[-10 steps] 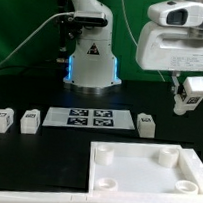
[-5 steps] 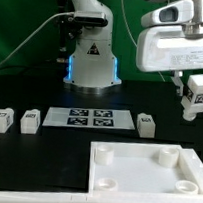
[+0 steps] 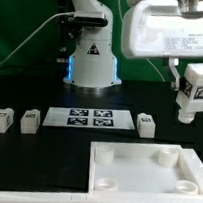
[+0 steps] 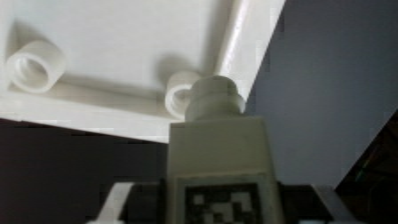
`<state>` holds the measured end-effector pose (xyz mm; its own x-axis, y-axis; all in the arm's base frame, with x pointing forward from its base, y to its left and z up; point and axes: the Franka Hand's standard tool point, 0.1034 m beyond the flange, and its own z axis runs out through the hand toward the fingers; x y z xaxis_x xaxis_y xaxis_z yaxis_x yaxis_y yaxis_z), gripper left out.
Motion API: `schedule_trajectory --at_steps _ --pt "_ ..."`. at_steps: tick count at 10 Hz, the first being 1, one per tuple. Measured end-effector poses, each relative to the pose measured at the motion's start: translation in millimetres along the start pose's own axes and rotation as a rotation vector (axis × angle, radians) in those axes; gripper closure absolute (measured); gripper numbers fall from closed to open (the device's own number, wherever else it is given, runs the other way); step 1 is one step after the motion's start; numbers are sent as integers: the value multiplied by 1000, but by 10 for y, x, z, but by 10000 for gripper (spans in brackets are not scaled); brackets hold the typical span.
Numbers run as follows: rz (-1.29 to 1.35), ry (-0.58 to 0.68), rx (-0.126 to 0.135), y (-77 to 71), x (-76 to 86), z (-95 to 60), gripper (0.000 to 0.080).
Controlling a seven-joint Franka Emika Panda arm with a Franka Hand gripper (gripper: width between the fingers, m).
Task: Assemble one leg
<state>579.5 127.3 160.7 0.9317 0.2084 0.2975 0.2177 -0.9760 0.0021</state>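
My gripper (image 3: 191, 101) is shut on a leg (image 3: 195, 90), a white block with a black-and-white tag, held in the air at the exterior view's right, above the far right part of the large white panel (image 3: 148, 166). In the wrist view the held leg (image 4: 221, 150) fills the middle with its round peg end pointing at the panel's corner socket (image 4: 183, 95); the fingers (image 4: 125, 198) press on both its sides. Three more legs (image 3: 1, 120), (image 3: 29, 121), (image 3: 145, 125) lie on the black table.
The marker board (image 3: 90, 118) lies between the loose legs, in front of the robot base (image 3: 92, 58). The panel has round sockets at its corners (image 3: 102, 154). A second socket (image 4: 34, 68) shows in the wrist view.
The gripper with the leg has risen and moved toward the camera, now looking larger. The loose legs and panel have not moved.
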Motion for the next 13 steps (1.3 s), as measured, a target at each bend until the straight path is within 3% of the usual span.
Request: schedule_trajectory --at_steps 5,7,9,13 --pt "-2 14 2 -6 -30 54 509" --pt "5 59 2 47 53 205 509" --pt "-1 104 -5 141 229 263 509" --pt "-6 122 -4 134 243 286 509"
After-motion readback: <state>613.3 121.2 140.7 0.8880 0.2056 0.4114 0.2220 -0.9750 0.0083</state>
